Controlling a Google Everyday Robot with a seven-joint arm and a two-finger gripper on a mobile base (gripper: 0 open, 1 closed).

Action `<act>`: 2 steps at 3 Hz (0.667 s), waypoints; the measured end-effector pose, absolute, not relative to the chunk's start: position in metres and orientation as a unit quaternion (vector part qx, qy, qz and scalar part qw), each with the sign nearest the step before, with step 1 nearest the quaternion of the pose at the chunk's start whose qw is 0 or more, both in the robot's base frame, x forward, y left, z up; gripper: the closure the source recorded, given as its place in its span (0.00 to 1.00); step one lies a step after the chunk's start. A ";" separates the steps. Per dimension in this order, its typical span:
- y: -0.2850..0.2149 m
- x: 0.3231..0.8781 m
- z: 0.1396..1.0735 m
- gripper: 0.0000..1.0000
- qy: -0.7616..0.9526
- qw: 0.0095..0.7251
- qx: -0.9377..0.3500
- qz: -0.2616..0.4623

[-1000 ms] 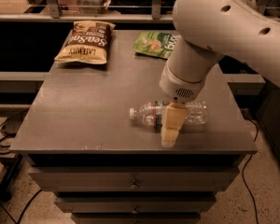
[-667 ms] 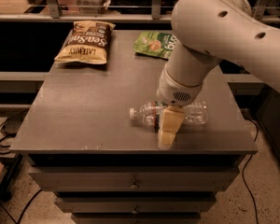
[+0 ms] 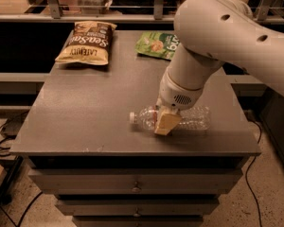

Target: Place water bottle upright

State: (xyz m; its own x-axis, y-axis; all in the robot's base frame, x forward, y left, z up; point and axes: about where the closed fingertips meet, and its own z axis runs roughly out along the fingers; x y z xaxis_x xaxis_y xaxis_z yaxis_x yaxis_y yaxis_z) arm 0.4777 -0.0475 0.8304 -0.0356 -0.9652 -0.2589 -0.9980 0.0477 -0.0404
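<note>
The water bottle point(image 3: 195, 118) is clear and ribbed, and lies on its side near the front edge of the grey table point(image 3: 85, 112). Its white cap point(image 3: 132, 117) points left. My gripper point(image 3: 166, 122) hangs from the big white arm point(image 3: 213, 37) and is down at the bottle's middle, with its tan tip in front of the bottle and covering the label area. The bottle's base end sticks out to the right of the gripper.
A brown snack bag point(image 3: 86, 42) lies at the table's back left. A green snack bag point(image 3: 156, 44) lies at the back middle, partly behind the arm. Drawers point(image 3: 137, 186) sit below the table's front edge. A dark shelf and rail run behind the table.
My gripper has shifted slightly left and down, closer onto the bottle's middle. The bottle has moved slightly to the front and left.
</note>
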 end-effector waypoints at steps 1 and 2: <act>-0.055 0.482 0.847 0.87 0.719 0.141 -0.673 0.105; -0.060 0.489 0.895 1.00 0.699 0.226 -0.661 0.153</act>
State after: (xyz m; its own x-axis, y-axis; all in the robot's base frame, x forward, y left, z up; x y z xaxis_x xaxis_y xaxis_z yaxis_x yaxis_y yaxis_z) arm 0.4894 -0.0596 0.8953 -0.0240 -0.8548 -0.5184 -0.9933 0.0792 -0.0846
